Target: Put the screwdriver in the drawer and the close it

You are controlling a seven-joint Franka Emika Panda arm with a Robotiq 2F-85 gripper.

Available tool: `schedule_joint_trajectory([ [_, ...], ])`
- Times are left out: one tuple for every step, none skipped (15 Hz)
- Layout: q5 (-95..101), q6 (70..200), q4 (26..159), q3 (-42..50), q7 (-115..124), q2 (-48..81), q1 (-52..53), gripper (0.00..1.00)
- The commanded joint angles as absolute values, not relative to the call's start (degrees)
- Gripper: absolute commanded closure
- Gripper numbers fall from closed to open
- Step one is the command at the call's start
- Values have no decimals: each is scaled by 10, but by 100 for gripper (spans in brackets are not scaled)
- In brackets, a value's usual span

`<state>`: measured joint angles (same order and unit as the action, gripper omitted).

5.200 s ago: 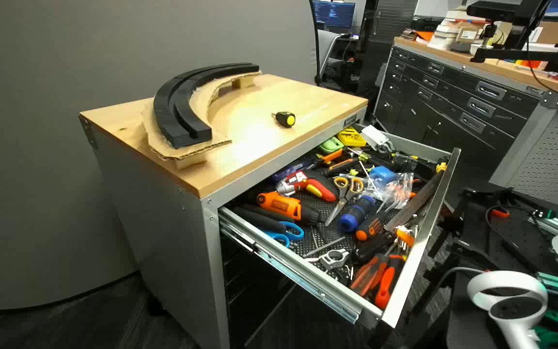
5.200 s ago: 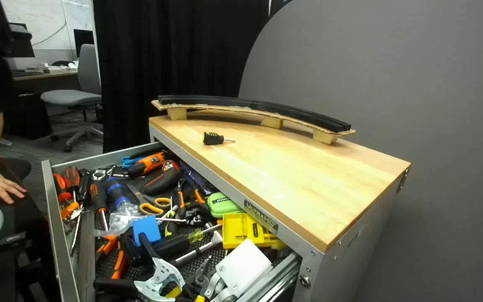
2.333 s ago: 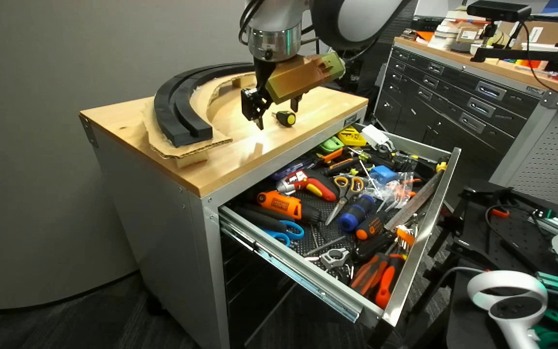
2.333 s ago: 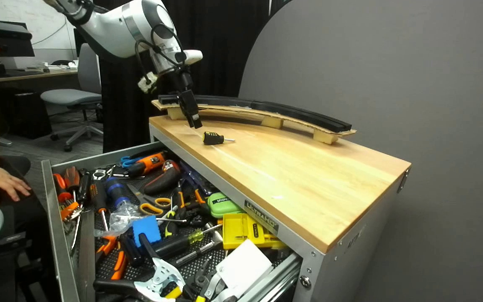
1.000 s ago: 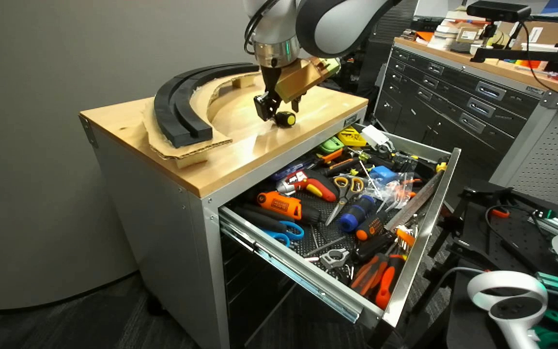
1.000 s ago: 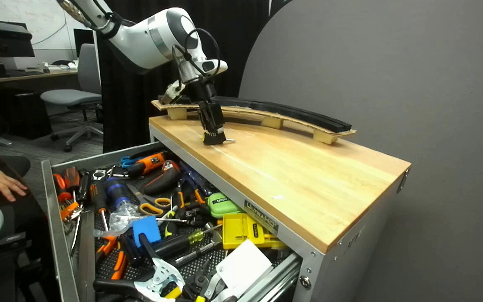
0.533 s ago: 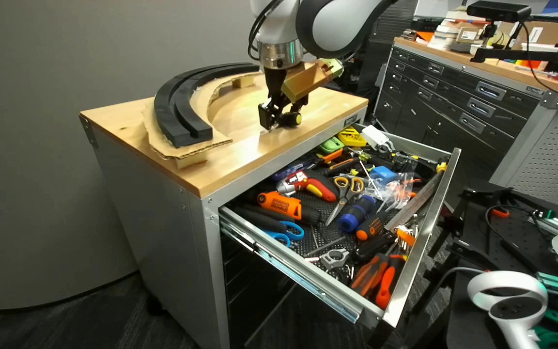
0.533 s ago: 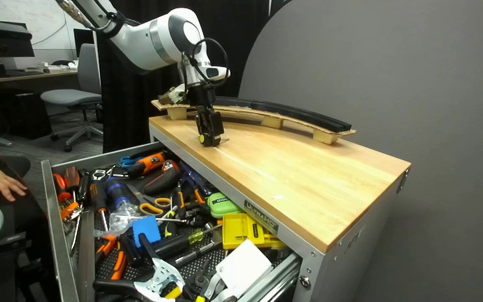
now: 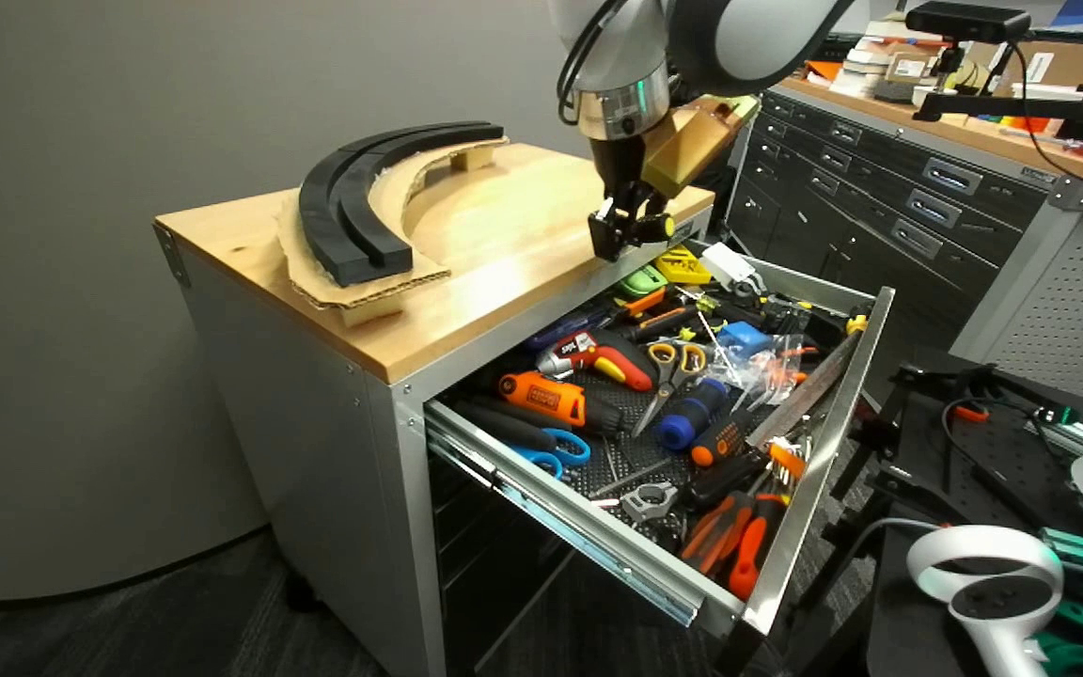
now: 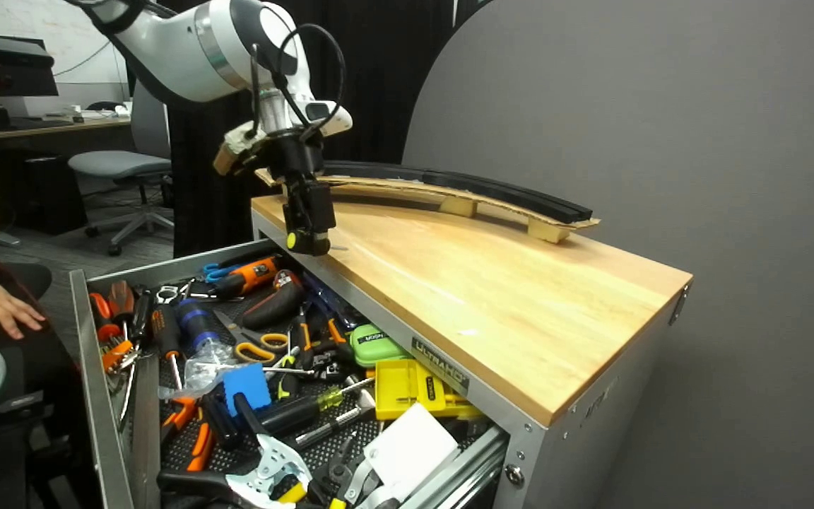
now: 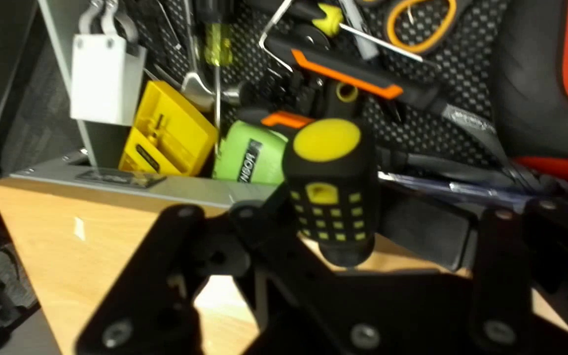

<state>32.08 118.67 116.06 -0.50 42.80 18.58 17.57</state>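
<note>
Claw (image 10: 307, 241) has the screwdriver (image 11: 327, 143) pinched pretty snug by the surface (image 10: 492, 304) edge, drawer (image 10: 95, 375) gaping at claw's 7 o'clock in an exterior view.

White arm (image 10: 181, 60), silver band (image 9: 623, 108); looped black cables (image 10: 343, 71); black jaws, silver screws (image 11: 365, 336).

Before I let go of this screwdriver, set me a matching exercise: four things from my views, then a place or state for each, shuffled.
Things:
1. screwdriver
2. top drawer
3. curved black piece
4. yellow case

Places or states:
A. beside the green case
B. held in the gripper
C. resting on cardboard
D. pulled open

Pairs: 1-B; 2-D; 3-C; 4-A
</note>
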Motion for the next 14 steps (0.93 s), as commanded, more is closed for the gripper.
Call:
schedule_joint_trajectory([
  [349, 1173, 1244, -18, 485, 113, 178, 87],
  [347, 1187, 1253, -24, 503, 109, 174, 38],
  [343, 1193, 1260, -29, 515, 107, 170, 38],
  [325, 1200, 1265, -37, 503, 107, 164, 32],
  [298, 1226, 1275, -44, 473, 106, 153, 23],
  [248, 1211, 1271, -50, 432, 111, 143, 16],
  [212, 1218, 1278, -53, 405, 107, 134, 8],
  [184, 1206, 1275, -55, 387, 106, 131, 1],
  [165, 1205, 1273, -57, 361, 106, 128, 0],
  [154, 1197, 1269, -58, 337, 106, 126, 0],
  [141, 1191, 1268, -58, 302, 102, 121, 0],
  [131, 1179, 1270, -57, 275, 98, 118, 0],
  [118, 1169, 1281, -56, 237, 90, 113, 0],
  [112, 1158, 1290, -53, 220, 81, 109, 0],
])
